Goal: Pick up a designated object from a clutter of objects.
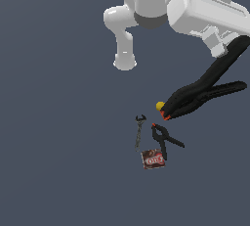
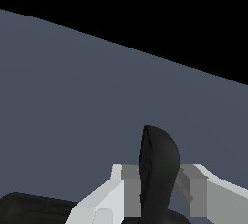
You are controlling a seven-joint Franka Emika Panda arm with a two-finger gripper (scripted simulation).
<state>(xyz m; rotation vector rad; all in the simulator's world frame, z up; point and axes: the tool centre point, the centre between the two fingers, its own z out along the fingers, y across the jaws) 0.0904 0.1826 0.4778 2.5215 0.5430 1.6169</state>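
In the exterior view my gripper (image 1: 225,48) is shut on the upper handle of a black spring clamp (image 1: 205,92). I hold it well above the floor, and its orange-red jaw tip (image 1: 166,116) points down to the exterior view's left. In the wrist view the black handle (image 2: 159,167) stands between my two grey fingers (image 2: 130,194), with the gripper (image 2: 160,196) closed on it. The twin black clamp (image 1: 162,140) lies on the floor. Beside it lie a thin grey wrench (image 1: 139,131) and a brown-red packet (image 1: 153,159). A yellow ball (image 1: 159,105) is partly hidden behind the held clamp.
The white arm and its base (image 1: 125,62) stand at the back of the exterior view. The dark grey floor (image 1: 58,146) spreads all around the clutter.
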